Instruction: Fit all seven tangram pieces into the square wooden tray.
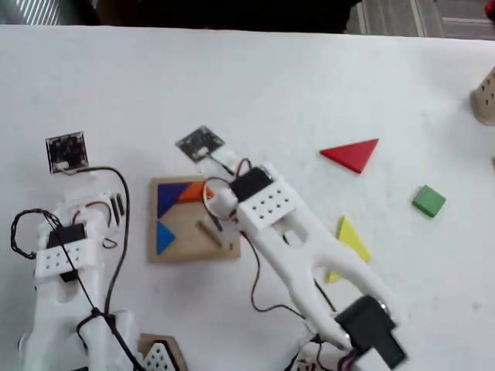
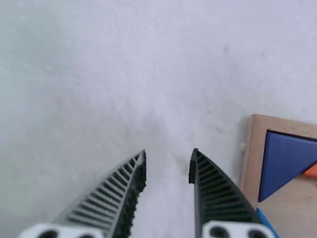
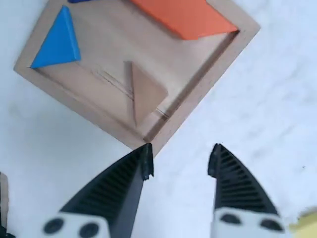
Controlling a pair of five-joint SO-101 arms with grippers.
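The square wooden tray (image 1: 189, 253) lies left of centre. It holds a dark blue piece (image 1: 165, 196), an orange piece (image 1: 193, 191), a light blue triangle (image 1: 163, 236) and a wood-coloured triangle (image 3: 146, 94). A red triangle (image 1: 352, 153), a green square (image 1: 428, 200) and a yellow piece (image 1: 349, 238) lie loose on the table to the right. My right gripper (image 3: 181, 158) hangs open and empty just off a corner of the tray (image 3: 205, 82), below its arm (image 1: 267, 205). Left of the tray (image 2: 251, 148), my left gripper (image 2: 167, 163) is open over bare table.
The table is white. A pale perforated cone (image 1: 484, 97) stands at its right edge. A wooden block (image 1: 164, 352) sits at the front by the left arm's base. Black cables trail from both arms across the near table.
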